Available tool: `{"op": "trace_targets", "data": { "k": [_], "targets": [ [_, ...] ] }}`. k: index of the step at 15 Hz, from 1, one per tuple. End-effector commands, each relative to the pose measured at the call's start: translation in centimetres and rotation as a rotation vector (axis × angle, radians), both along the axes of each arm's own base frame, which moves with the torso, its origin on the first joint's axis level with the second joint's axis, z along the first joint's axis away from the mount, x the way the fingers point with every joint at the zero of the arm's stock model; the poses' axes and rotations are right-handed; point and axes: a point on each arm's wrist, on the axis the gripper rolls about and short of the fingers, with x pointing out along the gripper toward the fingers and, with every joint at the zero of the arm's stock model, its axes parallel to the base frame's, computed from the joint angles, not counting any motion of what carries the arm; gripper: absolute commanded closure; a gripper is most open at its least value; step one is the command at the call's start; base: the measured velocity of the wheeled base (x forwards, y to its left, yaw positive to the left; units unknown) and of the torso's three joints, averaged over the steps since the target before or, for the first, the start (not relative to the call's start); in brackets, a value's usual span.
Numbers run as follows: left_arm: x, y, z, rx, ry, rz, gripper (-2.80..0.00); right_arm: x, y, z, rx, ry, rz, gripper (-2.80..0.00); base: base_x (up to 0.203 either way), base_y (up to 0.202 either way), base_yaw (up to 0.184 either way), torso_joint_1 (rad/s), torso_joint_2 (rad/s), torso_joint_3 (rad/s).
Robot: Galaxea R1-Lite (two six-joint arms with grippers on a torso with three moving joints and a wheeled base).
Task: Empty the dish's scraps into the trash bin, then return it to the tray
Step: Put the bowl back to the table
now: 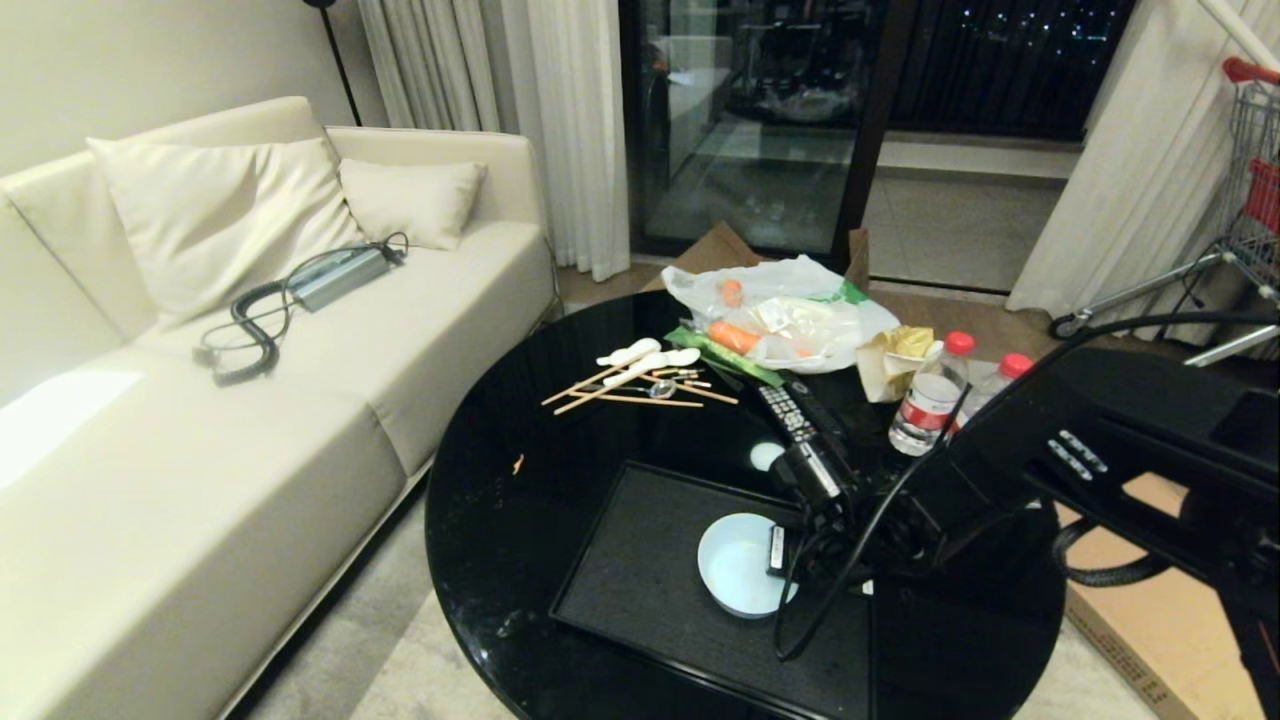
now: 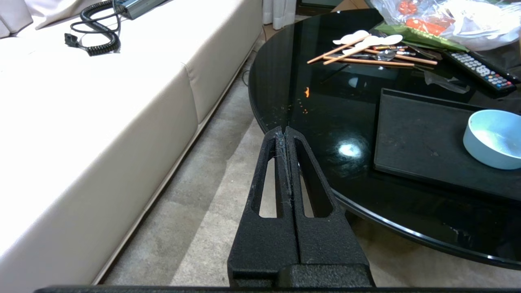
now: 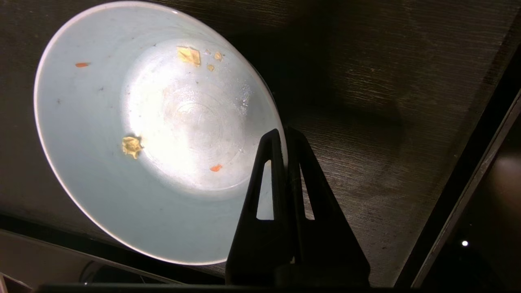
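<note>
A: Two thin jaws of the right gripper (image 3: 285,136) are clamped together on the rim of the dish (image 3: 154,130), one inside the wall and one outside.

B: And where is the dish now?

A: It sits over the tray (image 1: 640,570), toward its right part, and it looks almost empty. Only some small yellow and orange scraps (image 3: 131,145) cling inside. I cannot tell if the bottom already touches the tray.

B: So the emptying seems done, I think. How to finish well?

A: I would bring the dish down flat until it rests fully, then part the jaws slowly and lift straight up, so the rim does not get dragged or tipped.

B: The other arm?

A: The left gripper (image 2: 285,132) has its jaws pressed together, holding nothing, and hangs beside the black tabletop (image 1: 500,500) above the carpet, near the sofa (image 1: 250,400). The trash bin I do not see in any view.
</note>
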Motion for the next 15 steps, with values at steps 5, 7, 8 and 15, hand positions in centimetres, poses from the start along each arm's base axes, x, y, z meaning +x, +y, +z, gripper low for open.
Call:
{"op": "trace_targets", "data": {
  "k": [5,7,8,15],
  "targets": [
    [0.0,0.0,0.0,0.000,-0.001,0.000,0.00,0.0,-0.1,-0.1,-0.002,0.001,-0.004,-2.80,0.000,0.000,0.000,0.000,0.00,0.000],
    [0.0,0.0,0.0,0.000,-0.001,0.000,0.00,0.1,-0.1,0.0,-0.002,-0.002,-0.006,-2.80,0.000,0.000,0.000,0.000,0.00,0.000],
    [0.0,0.0,0.0,0.000,-0.001,0.000,0.00,0.1,-0.1,0.1,0.000,-0.005,-0.006,-2.80,0.000,0.000,0.000,0.000,0.00,0.000],
    [0.0,0.0,0.0,0.000,-0.001,0.000,0.00,-0.2,-0.3,3.4,0.033,-0.078,0.000,-2.80,0.000,0.000,0.000,0.000,0.00,0.000]
  ]
}}
